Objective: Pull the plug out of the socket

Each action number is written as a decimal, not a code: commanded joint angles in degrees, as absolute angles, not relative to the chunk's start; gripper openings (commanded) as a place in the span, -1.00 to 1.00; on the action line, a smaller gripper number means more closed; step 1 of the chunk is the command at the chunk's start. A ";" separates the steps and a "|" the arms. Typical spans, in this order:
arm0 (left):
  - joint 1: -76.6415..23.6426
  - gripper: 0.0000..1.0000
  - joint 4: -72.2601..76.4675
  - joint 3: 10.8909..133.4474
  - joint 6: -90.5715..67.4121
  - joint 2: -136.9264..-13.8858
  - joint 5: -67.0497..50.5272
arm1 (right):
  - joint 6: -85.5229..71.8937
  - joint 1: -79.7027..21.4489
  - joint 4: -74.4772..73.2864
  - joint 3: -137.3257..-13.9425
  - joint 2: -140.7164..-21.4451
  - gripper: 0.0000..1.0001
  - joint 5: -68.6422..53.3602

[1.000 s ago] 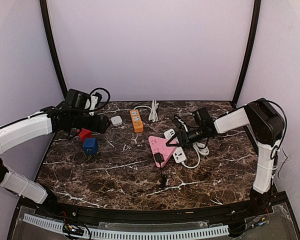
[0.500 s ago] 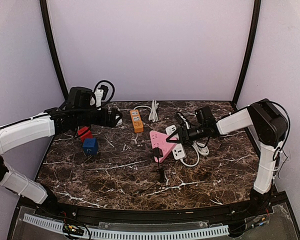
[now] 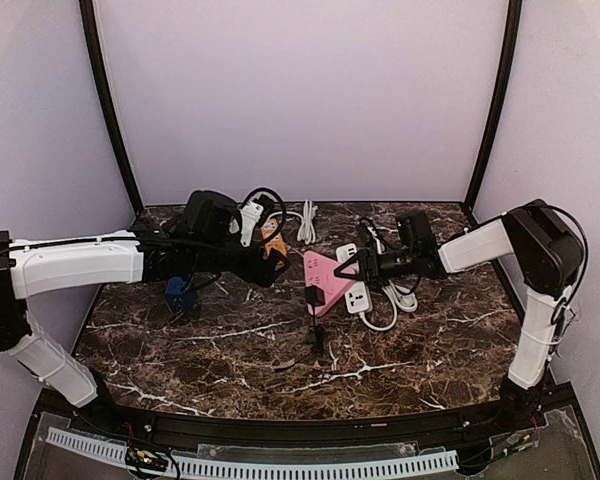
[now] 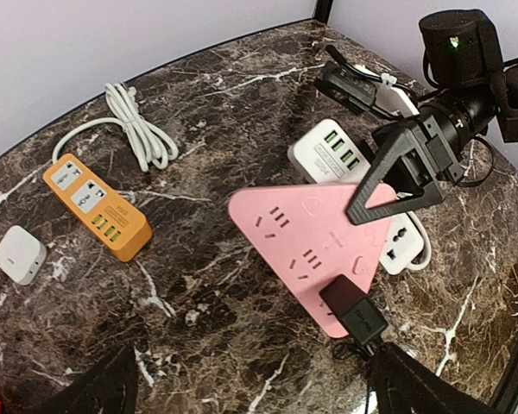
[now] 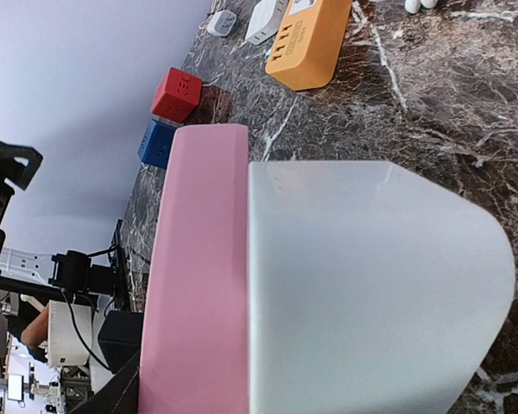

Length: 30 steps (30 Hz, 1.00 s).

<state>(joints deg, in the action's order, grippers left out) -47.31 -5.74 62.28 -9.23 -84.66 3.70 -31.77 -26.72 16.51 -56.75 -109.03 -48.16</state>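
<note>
Reach step: pink socket (image 4: 306, 246) is clamped by right gripper (image 3: 346, 272); black plug (image 4: 352, 316), just ahead of wide-open empty left gripper (image 4: 255, 362), is to be pinched.

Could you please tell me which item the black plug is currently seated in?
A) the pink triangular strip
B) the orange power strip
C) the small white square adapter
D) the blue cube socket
A: in the left wrist view the black plug stands in the near corner of the pink triangular strip, with its cord trailing off toward the table's near edge.
</note>
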 commanded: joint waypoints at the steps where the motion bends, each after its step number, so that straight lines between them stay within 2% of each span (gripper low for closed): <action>1: -49.37 0.78 -4.27 62.81 -12.15 -86.34 2.64 | -34.69 -26.26 23.13 -55.50 -105.64 -1.00 -44.02; 10: -52.16 0.50 -2.45 67.31 -22.78 -93.98 4.54 | -37.85 -26.27 27.64 -52.97 -101.94 -1.00 -39.30; 16: -54.41 0.44 -3.84 74.58 -24.02 -99.94 6.76 | -38.01 -26.29 28.42 -50.96 -98.87 -1.00 -36.88; 22: -54.56 0.21 -6.09 79.19 -25.35 -104.00 7.74 | -37.56 -26.29 28.18 -49.65 -96.10 -1.00 -35.32; 30: -54.56 0.02 -8.63 82.61 -27.45 -106.96 6.88 | -37.72 -26.31 28.94 -48.47 -93.92 -1.00 -33.75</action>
